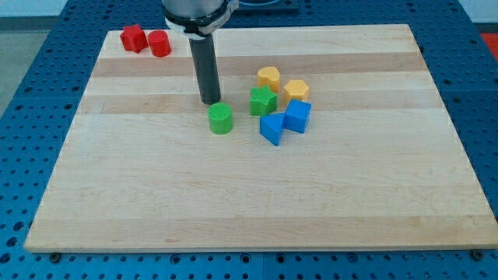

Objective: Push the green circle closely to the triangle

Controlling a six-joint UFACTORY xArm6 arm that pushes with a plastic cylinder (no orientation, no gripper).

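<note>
Near the board's middle: green circle (220,118), standing free; blue triangle (271,128) sits toward the view's right, well apart
My tip (210,102): just above and slightly left of the green circle in the view, about touching it; a bare rod, holding nothing
Neighbours: green star (263,101) and blue cube (297,116) crowd the triangle
Step in hand: lining up behind the circle, by my judgement
Next move: likely shift further left, then push rightward and slightly down; avoid clipping the star
</note>
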